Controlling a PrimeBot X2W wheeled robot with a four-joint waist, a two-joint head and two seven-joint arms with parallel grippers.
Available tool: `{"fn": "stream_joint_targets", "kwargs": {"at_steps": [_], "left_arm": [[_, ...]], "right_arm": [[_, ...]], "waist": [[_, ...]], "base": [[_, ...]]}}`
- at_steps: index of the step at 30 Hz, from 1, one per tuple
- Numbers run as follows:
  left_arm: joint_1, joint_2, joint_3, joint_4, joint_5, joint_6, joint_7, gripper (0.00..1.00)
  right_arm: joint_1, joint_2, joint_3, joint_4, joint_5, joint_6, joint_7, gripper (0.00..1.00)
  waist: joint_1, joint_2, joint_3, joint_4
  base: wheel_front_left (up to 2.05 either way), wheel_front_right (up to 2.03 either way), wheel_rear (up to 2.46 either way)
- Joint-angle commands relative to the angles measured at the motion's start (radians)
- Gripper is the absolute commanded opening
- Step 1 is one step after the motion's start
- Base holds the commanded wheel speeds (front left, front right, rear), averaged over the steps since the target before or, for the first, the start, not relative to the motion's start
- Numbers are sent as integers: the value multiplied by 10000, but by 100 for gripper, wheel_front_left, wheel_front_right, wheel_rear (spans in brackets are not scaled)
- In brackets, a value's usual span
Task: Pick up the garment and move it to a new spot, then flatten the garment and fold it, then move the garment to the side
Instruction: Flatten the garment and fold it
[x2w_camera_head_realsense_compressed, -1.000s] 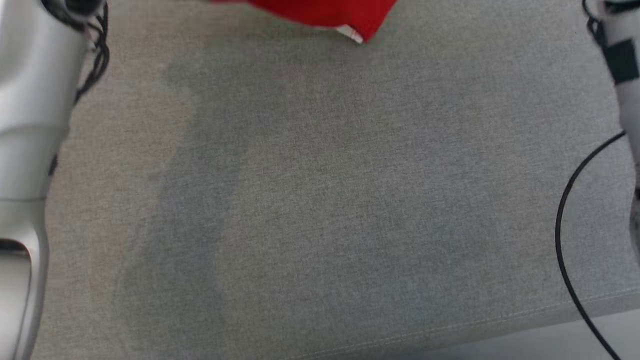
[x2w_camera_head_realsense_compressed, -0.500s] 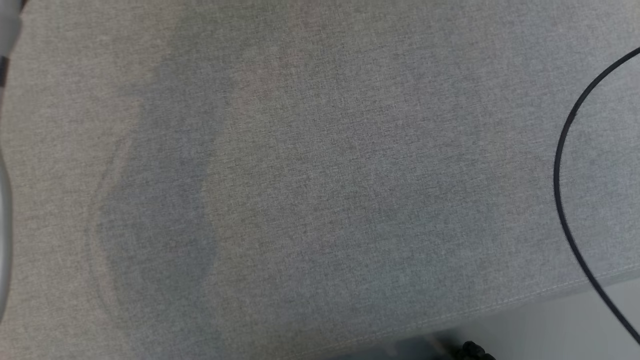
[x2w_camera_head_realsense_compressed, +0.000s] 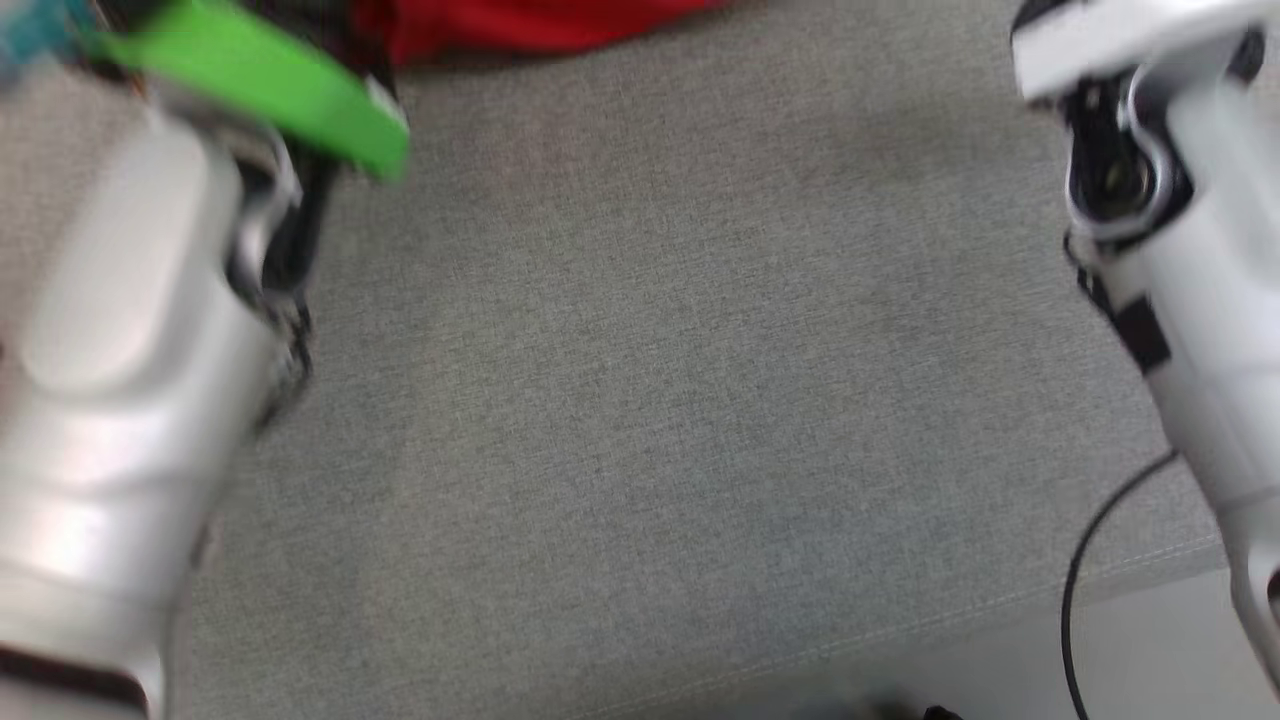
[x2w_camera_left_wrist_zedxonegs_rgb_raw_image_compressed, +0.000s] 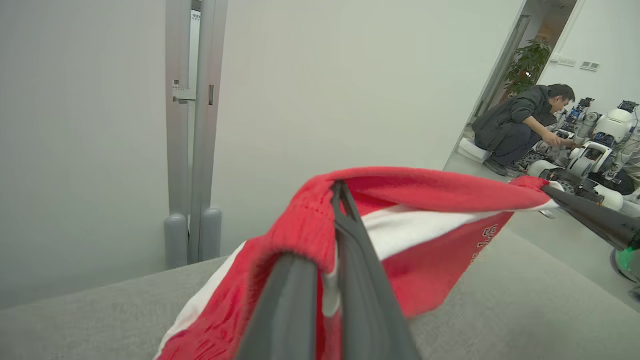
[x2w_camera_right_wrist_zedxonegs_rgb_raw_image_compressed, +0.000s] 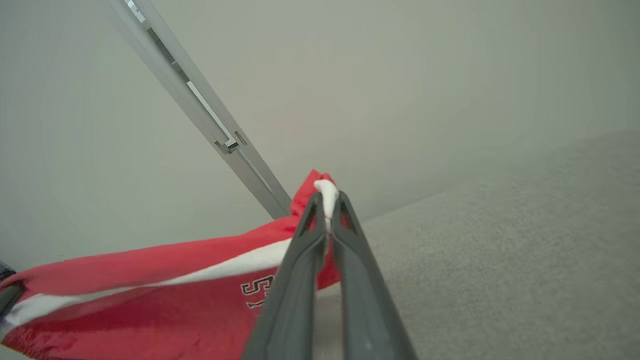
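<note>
Your head view: garment (x2w_camera_head_realsense_compressed: 520, 25) at 12 o'clock edge, over far side of cushion (x2w_camera_head_realsense_compressed: 650, 400). Left forearm (x2w_camera_head_realsense_compressed: 130, 400) at 9, right forearm (x2w_camera_head_realsense_compressed: 1200, 300) at 3. Cable (x2w_camera_head_realsense_compressed: 1080, 570) at 5, crossing cushion's near edge.

Your left wrist view: garment pinched in left gripper (x2w_camera_left_wrist_zedxonegs_rgb_raw_image_compressed: 330, 200) at 6, stretched across to right gripper (x2w_camera_left_wrist_zedxonegs_rgb_raw_image_compressed: 552, 194) at 3, above cushion. Wall (x2w_camera_left_wrist_zedxonegs_rgb_raw_image_compressed: 325, 85) behind. Person (x2w_camera_left_wrist_zedxonegs_rgb_raw_image_compressed: 520, 127) at 2, well behind.

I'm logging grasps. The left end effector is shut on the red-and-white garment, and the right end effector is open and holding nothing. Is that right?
Not quite: the right end effector is also shut on the garment, pinching its white edge, as the right wrist view shows. The left end effector is indeed shut on it.
</note>
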Motion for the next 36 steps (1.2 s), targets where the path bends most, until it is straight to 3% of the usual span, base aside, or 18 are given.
{"fn": "stream_joint_targets", "kwargs": {"at_steps": [1, 9, 23, 28, 36], "left_arm": [[971, 43, 250, -474, 341, 166, -33, 0], [5437, -96, 356, -2628, 1903, 589, -34, 0], [9227, 54, 372, -3515, 2581, 682, -36, 0], [9635, -108, 502, -3707, 2732, 536, -36, 0], [9209, -463, 492, -3759, 3038, 275, -36, 0]], "right_arm": [[756, -194, 12, -273, 181, -2, -75, 0], [4622, -647, -621, -2043, 671, -3, -127, 0], [10405, 306, -2534, -4448, 221, -10, -103, 0], [11040, 726, -3120, -4964, -106, -11, 161, 0], [10218, 884, -3838, -5541, -851, -8, 909, 0]], "waist": [[0, -1, -613, 82], [0, -1, -1648, 334], [0, -1, -2562, 539], [0, -1, -2743, 525], [0, -1, -2904, 749]], "base": [[0, 0, 0], [0, 0, 0], [0, 0, 0], [0, 0, 0], [0, 0, 0]]}}
